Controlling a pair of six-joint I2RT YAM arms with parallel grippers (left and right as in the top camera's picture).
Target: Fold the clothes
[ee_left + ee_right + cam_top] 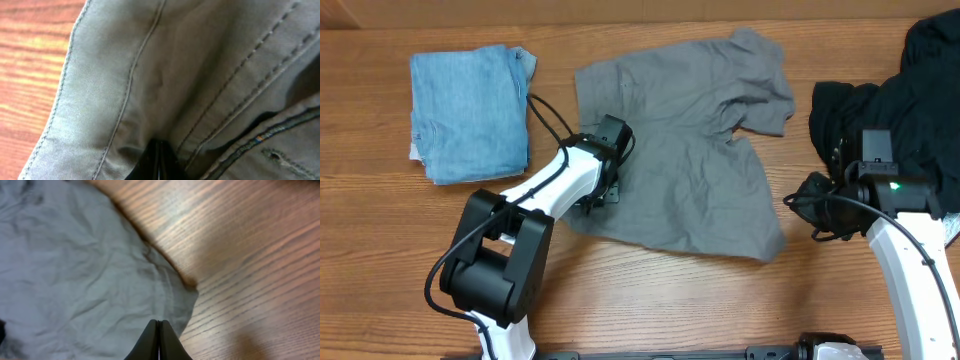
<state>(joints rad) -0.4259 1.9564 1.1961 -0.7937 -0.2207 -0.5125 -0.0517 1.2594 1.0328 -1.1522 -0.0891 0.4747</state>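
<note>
- I see the grey thin-fabric shorts [680, 150] spread on the wooden bench [650, 310], with bare wood below their hem. A folded light-blue denim garment [470, 115] lies to their left and a black garment [910, 70] to their right.
- Only the wrist views show the left fingers [156, 167] clenched at the waistband seams and the right fingers [150, 342] shut in the air beside the shorts, not holding the hem.

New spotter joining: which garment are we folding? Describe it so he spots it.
On the table, three garments lie in a row. The shorts are the middle one, spread out and crumpled. They are grey, between folded light-blue denim on the left and a black heap on the right.
</note>
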